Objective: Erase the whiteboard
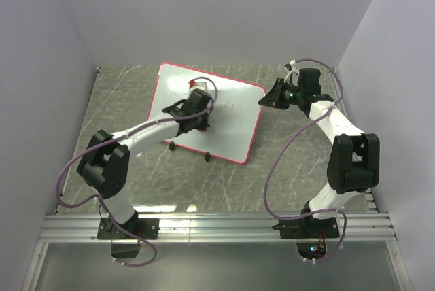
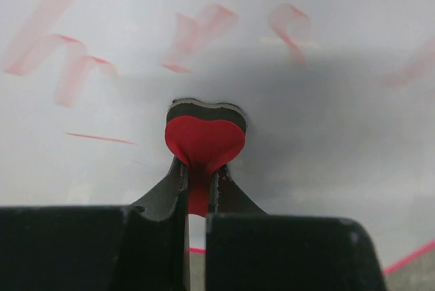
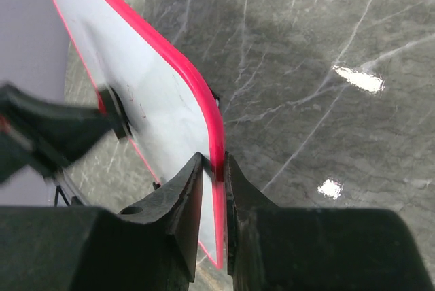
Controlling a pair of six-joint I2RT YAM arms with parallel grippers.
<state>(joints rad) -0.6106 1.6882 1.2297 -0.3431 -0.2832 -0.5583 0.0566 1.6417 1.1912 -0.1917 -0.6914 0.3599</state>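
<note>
The whiteboard [image 1: 234,124], white with a thin red frame, lies tilted on the table. Smeared faint red scribbles [image 2: 197,32] cross its surface [image 2: 326,66]. My left gripper [image 1: 197,92] reaches over the board's lower middle. In the left wrist view it [image 2: 198,168] is shut on a red heart-shaped eraser [image 2: 204,138], whose dark felt face presses on the board. My right gripper [image 1: 264,99] is at the board's right edge. In the right wrist view its jaws [image 3: 214,162] pinch the red frame of the whiteboard [image 3: 156,100].
The table [image 1: 292,162] is grey marbled stone with bright glare spots [image 3: 358,79]. Pale grey walls stand close on the left, back and right. Two black clips [image 1: 172,145] [image 1: 206,158] sit on the board's near edge. A metal rail [image 1: 217,226] runs along the near table edge.
</note>
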